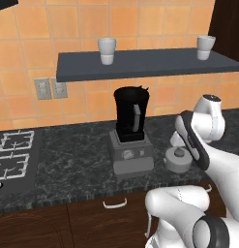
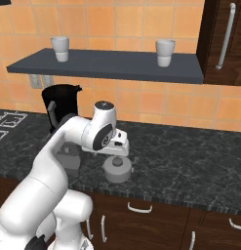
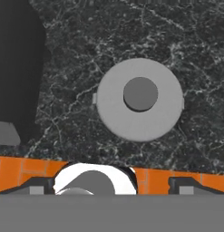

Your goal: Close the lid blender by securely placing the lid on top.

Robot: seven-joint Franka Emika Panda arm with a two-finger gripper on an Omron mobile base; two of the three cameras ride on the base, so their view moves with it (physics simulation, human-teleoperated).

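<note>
The blender [image 1: 132,116] is a black tapered jar with a grey handle strip, standing on a boxy grey base on the dark counter, its top uncovered. In the right base view my arm partly hides the blender [image 2: 61,108]. To its right the lid [image 1: 179,160] lies flat on the counter, a round light-grey disc with a central knob. My gripper [image 2: 117,155] hangs just above the lid [image 2: 118,171], pointing down. In the hand view the lid [image 3: 139,99] sits straight ahead, and my gripper [image 3: 112,186] is open, its fingertips [image 3: 38,186] wide apart with nothing between them.
A dark wall shelf [image 1: 140,65] above the blender carries two white cups [image 1: 106,50] [image 1: 205,47]. A gas hob [image 1: 12,155] lies at the counter's left. A dark cabinet [image 2: 224,39] stands at the right. The counter's front edge [image 1: 92,197] runs just below the blender.
</note>
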